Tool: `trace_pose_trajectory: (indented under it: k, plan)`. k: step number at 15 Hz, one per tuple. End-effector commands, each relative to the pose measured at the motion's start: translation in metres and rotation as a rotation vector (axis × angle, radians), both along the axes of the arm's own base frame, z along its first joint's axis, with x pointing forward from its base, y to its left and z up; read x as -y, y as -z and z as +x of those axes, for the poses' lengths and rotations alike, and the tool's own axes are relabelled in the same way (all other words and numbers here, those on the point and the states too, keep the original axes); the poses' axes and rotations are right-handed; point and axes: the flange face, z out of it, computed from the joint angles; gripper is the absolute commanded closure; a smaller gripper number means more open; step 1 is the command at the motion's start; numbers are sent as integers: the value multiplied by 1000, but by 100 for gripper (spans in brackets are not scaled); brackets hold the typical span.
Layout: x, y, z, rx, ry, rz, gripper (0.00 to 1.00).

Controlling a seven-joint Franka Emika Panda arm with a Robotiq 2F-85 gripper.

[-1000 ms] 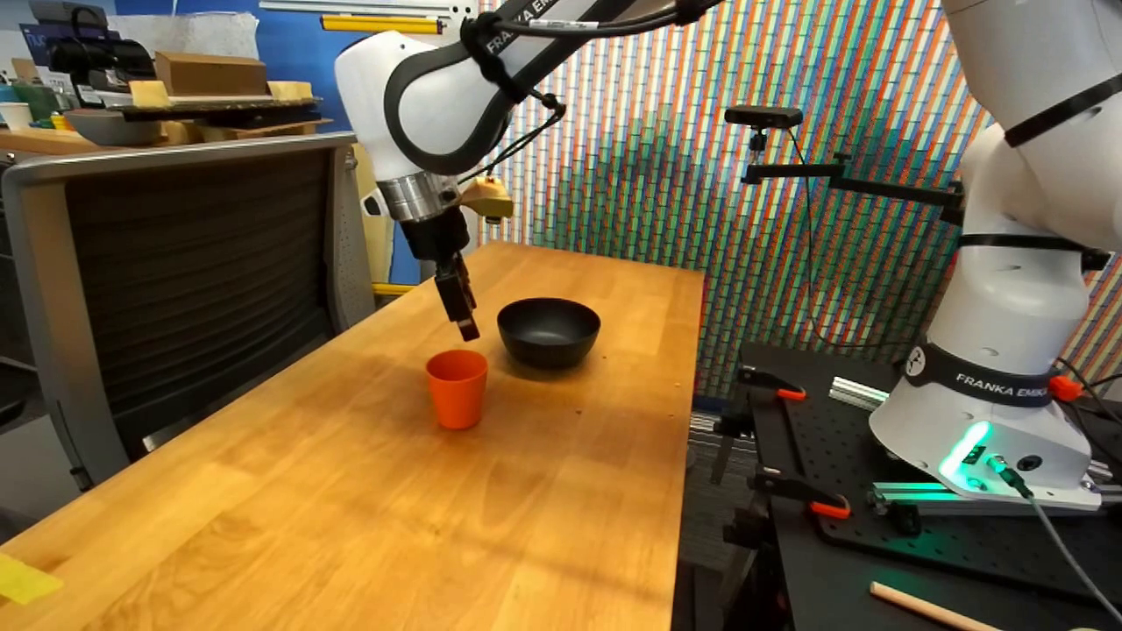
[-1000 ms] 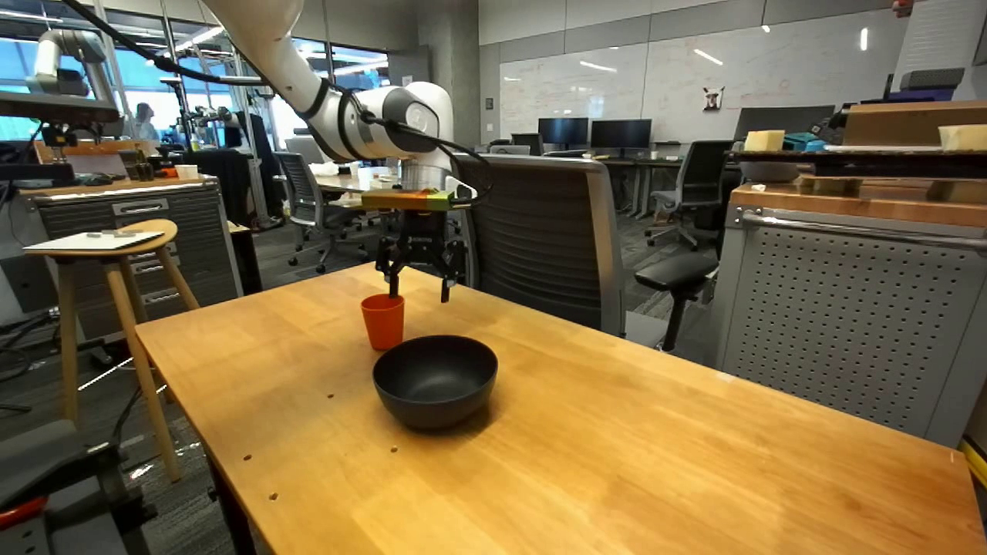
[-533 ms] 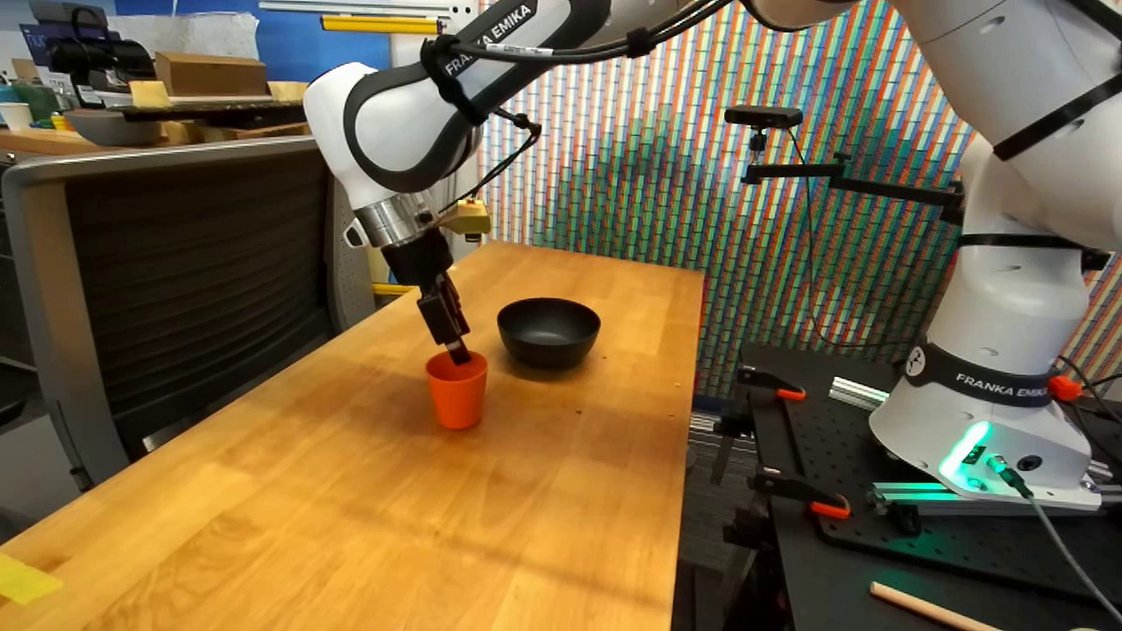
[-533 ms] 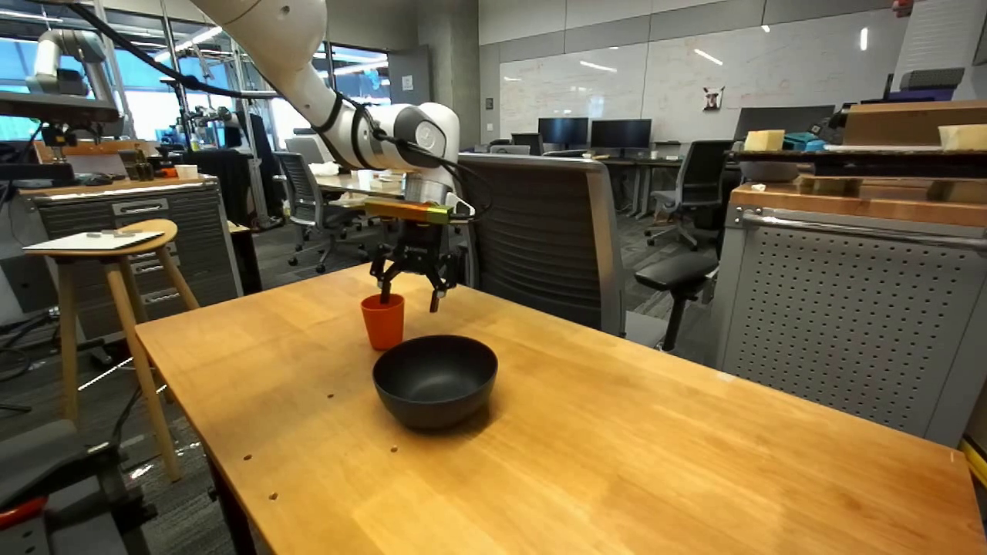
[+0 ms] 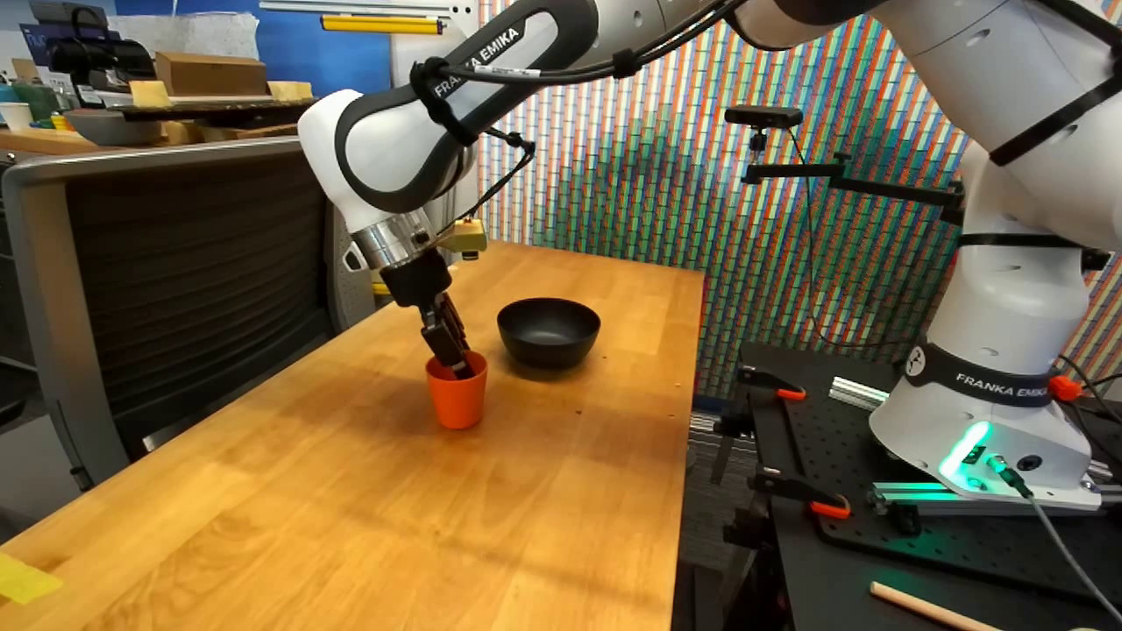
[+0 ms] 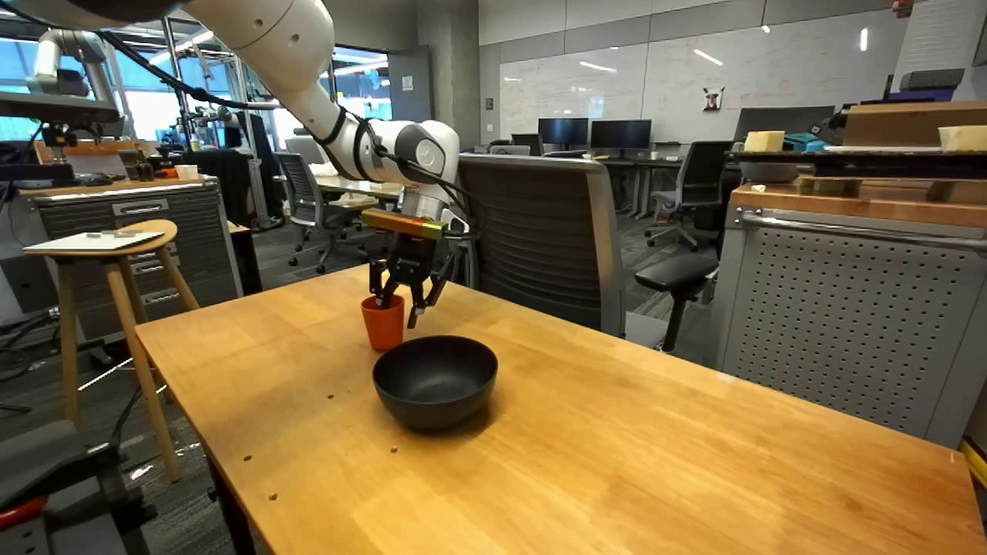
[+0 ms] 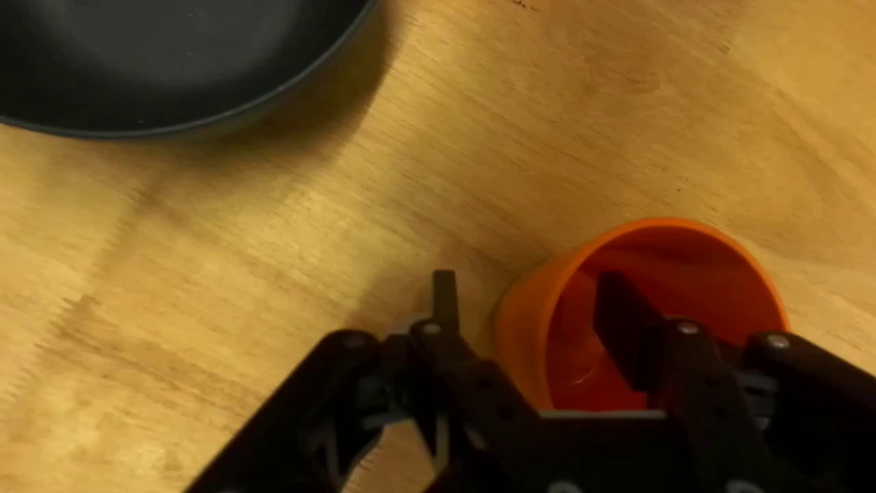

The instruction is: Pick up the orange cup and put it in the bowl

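The approach is judged to be done and the grasp not yet made. One wall of the small, tapered, orange-red plastic cup [image 5: 457, 405] stands between the parted jaws of the black two-fingered gripper [image 7: 529, 301]: one finger is held inside the cup, one outside, and nothing is clenched. The lift, the carry and the release are left. The cup is stood upright on the light-brown wooden table [image 5: 561, 517], well in from both long edges; near it, in an exterior view, the round black bowl [image 5: 549, 345] is set closer to the far short edge. Nothing is seen in the bowl; in the cup only a fingertip is seen, part of the inside being hidden. Beyond the left long edge there, a grey rounded bowl [image 5: 114, 130] is shown, its contents unclear.
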Motion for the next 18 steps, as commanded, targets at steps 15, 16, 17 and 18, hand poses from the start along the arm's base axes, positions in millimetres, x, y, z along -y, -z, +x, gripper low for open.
trace_pose_trajectory:
  k: [15, 16, 17, 18]
  plan:
    - [80, -168, -33, 179, 176, -110, 98]
    - [101, -169, -45, 158, 236, -127, 98]
    - [121, -171, -57, 138, 287, -139, 98]
    - [142, -165, -69, 117, 337, -153, 98]
